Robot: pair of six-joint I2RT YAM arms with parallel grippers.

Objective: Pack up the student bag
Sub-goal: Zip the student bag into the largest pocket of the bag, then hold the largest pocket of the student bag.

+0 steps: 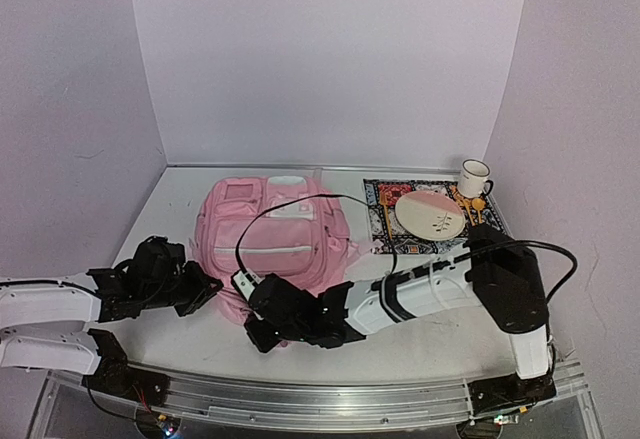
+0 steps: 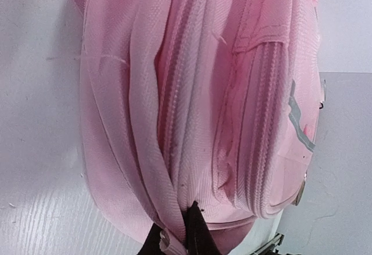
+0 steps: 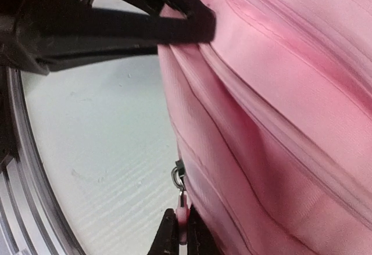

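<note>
The student bag (image 1: pixel 268 227) is a large pink backpack lying flat on the white table, front pockets up. My left gripper (image 1: pixel 207 290) is at the bag's near left edge. In the left wrist view it (image 2: pixel 177 239) is shut on a fold of the bag's pink fabric (image 2: pixel 168 208). My right gripper (image 1: pixel 257 325) is at the bag's near edge. In the right wrist view it (image 3: pixel 181 232) is shut on a pink zipper pull (image 3: pixel 183 213) hanging from a metal slider (image 3: pixel 179 173) on the bag's side (image 3: pixel 279 121). The left gripper's black fingers (image 3: pixel 145 22) show above it.
A patterned mat (image 1: pixel 385 221) at the back right bears a cream and pink plate (image 1: pixel 430 215). A white mug (image 1: pixel 474 177) stands behind it, with yellow items (image 1: pixel 474 209) beside it. A black cable (image 1: pixel 300 204) arcs over the bag. A metal rail (image 1: pixel 330 399) runs along the near edge.
</note>
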